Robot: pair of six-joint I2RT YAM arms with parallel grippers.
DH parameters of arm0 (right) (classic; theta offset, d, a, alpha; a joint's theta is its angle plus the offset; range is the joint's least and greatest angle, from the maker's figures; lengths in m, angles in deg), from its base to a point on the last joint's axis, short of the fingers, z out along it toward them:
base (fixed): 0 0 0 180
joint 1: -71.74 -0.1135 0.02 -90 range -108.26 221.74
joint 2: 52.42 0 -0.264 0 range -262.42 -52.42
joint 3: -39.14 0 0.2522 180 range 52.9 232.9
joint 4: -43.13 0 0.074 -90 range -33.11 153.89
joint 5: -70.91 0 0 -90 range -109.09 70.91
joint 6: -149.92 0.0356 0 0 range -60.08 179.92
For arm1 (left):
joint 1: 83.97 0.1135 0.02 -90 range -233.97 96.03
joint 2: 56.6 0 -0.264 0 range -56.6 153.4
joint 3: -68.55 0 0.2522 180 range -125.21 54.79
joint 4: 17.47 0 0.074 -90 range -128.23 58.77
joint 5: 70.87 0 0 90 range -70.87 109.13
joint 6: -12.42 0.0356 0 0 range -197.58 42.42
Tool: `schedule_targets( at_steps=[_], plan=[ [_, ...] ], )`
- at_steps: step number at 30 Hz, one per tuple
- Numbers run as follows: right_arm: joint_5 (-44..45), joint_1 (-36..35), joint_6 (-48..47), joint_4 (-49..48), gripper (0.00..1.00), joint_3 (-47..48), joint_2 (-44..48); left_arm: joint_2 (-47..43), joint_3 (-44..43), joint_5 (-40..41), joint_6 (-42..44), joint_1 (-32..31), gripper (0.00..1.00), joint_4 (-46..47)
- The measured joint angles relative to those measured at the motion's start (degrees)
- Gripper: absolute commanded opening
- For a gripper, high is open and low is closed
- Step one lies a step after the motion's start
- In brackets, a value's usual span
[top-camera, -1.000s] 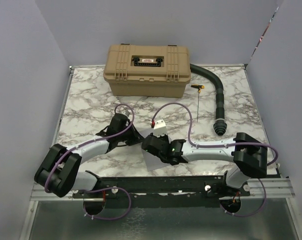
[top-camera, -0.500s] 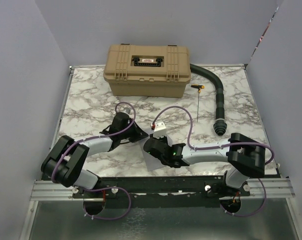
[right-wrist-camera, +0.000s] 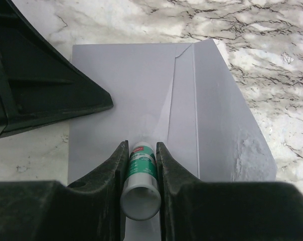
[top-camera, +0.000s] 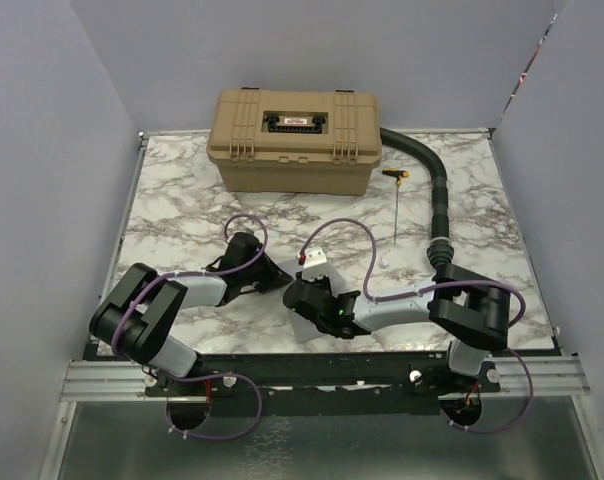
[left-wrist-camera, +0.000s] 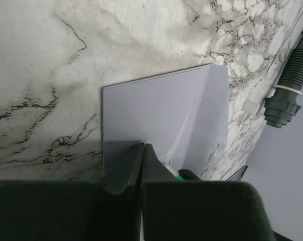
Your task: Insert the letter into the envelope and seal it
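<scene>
Top external view shows the marble bench [top-camera: 172, 200] with the tan case [top-camera: 294, 140] at its back edge and a black corrugated hose [top-camera: 437, 190] curving down the case's right side. Both arms are folded in over one spot well in front of the case, close to the bench's near edge. That spot holds the grey envelope [right-wrist-camera: 136, 85], lying flat. Its flap appears to be turned out flat from the body along a straight crease rather than folded down, so I judge it not yet sealed. The tan-brown letter shows in none of the views. No corner of it pokes out of the envelope and none lies in front of the case, so it is most likely already inside, though that cannot be confirmed. The left gripper [left-wrist-camera: 143, 150] has its jaws closed tight together with the tips on the envelope's body, apparently pinning the paper. Whether any paper sits between them I cannot tell. The right gripper [right-wrist-camera: 140, 146] has its jaws clamped on a small green-labelled glue stick [right-wrist-camera: 141, 170], its tip aimed at the envelope's body near the crease. What seems to remain is finishing the gluing, folding the flap over and pressing it shut.
</scene>
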Motion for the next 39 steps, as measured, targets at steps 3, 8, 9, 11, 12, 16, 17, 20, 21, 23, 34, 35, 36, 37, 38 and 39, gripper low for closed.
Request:
schedule_targets(
  at_steps=[3,8,9,11,12,16,17,20,21,23,34,35,36,37,38,39],
  plan=[
    [0.0,0.0,0.0,-1.7,0.00,-0.1,-1.3,0.2,0.4,0.3,-1.8,0.0,0.00,1.0],
    [0.0,0.0,1.9,-2.5,0.00,0.3,-2.2,0.1,0.5,0.7,-3.2,0.0,0.00,0.8],
    [0.1,0.0,2.5,-2.5,0.00,0.3,-2.3,0.0,0.5,0.9,-3.3,0.0,0.00,0.7],
    [0.2,0.0,3.6,-2.3,0.00,0.6,-2.4,-0.6,0.6,1.5,-3.4,-0.1,0.00,0.1],
    [0.1,0.0,4.3,-1.9,0.00,0.7,-2.5,-0.9,0.8,1.6,-3.3,-0.1,0.00,0.0],
    [-0.6,0.0,5.7,-0.6,0.00,0.9,-2.1,-3.3,2.3,1.6,-3.0,-0.1,0.00,0.7],
    [-1.1,0.0,5.8,-0.4,0.00,0.8,-1.8,-3.8,2.4,1.6,-2.9,-0.1,0.00,0.9],
    [-2.5,0.0,5.8,0.1,0.00,0.3,-1.0,-4.9,2.2,1.7,-2.0,0.1,0.00,2.5],
    [-2.9,0.0,5.8,0.3,0.00,0.3,-0.9,-4.9,2.0,1.8,-1.7,0.2,0.00,3.0],
    [-3.4,0.0,5.7,0.6,0.00,0.3,-0.7,-4.3,1.5,1.8,-1.5,0.2,0.00,3.8],
    [-4.9,0.0,7.6,3.4,0.00,-1.9,2.5,5.8,-2.8,0.9,-0.1,0.4,0.00,6.4],
    [-5.0,0.0,8.0,3.7,0.00,-2.5,3.2,5.8,-3.2,0.9,0.4,0.4,0.00,5.8],
    [-5.1,0.0,8.4,4.0,0.00,-3.2,4.0,5.9,-4.0,0.8,1.3,0.4,0.00,4.5],
    [-5.2,0.0,8.8,4.1,0.00,-4.0,4.8,6.1,-4.8,0.7,2.1,0.4,0.00,3.4],
    [-5.4,0.0,8.9,4.3,0.00,-4.8,5.5,6.2,-5.3,0.6,2.7,0.3,0.00,2.7],
    [-5.5,0.0,9.1,4.3,0.00,-5.5,6.2,6.2,-5.6,0.5,3.3,0.3,0.00,2.0]
  ],
)
